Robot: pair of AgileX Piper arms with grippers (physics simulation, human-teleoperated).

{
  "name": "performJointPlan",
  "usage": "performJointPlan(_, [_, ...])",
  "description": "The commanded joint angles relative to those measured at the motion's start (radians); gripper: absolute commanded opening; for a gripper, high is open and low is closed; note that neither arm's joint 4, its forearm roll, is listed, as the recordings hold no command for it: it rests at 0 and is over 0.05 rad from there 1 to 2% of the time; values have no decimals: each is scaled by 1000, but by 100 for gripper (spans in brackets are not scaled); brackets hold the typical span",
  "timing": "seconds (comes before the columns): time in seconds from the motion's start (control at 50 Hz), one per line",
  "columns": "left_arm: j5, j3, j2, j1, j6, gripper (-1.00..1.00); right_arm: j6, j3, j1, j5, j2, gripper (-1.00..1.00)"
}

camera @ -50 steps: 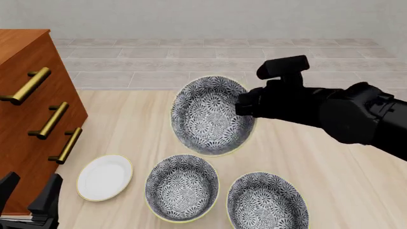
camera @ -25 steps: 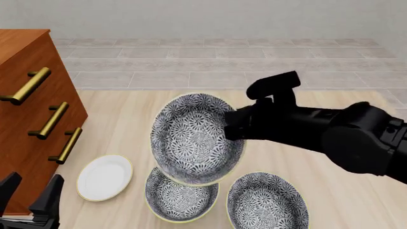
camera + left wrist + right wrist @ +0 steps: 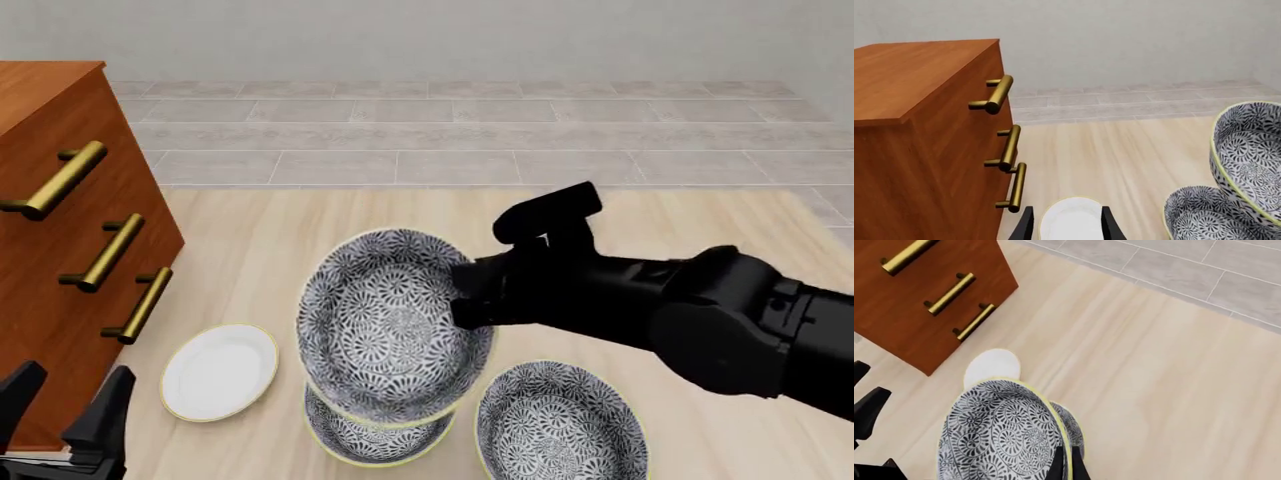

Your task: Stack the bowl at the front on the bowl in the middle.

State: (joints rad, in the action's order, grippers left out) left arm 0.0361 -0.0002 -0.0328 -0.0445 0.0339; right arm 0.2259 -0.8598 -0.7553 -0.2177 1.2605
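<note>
At the far left stands a wooden dresser [image 3: 67, 230] with brass handles. In front of it the left pincer [image 3: 60, 415] hangs low with its fingers spread, holding nothing, and a small white plate [image 3: 220, 371] lies on the tabletop [image 3: 267, 260] just beside it.

Next comes the bowl in the middle [image 3: 360, 432], sitting on the tabletop and mostly covered from the front view. The bowl at the front [image 3: 387, 325] is in the air above it, tilted so its patterned inside faces the camera. A second ago this bowl was held farther back and higher; it has since come forward, down and slightly left, so it now overlaps the resting bowl almost fully. Whether the two touch cannot be told.

The right pincer [image 3: 467, 290] pinches the raised bowl's rim on its right side; the right wrist view shows the fingertips [image 3: 1066, 462] closed over the yellow edge. A third bowl [image 3: 561, 420] rests to the right, untouched.

The carry looks nearly done; what remains, as I judge it, is to level the bowl, lower it and let go.
</note>
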Motion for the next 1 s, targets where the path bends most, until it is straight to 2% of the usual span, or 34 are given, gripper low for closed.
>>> performJointPlan(0.02, [0,0,0,-1,0,100,13,15,-9,44,40,-100])
performJointPlan(0.22, [3,0,3,-1,0,100,36,17,-21,66,69,-100])
performJointPlan(0.66, [-19,0,-36,1,13,100,35,18,-4,102,130,-100])
performJointPlan(0.74, [4,0,-2,-12,-9,100,35,27,-5,117,145,-100])
performJointPlan(1.0, [-2,0,-7,-1,-5,100,45,46,-10,144,167,-100])
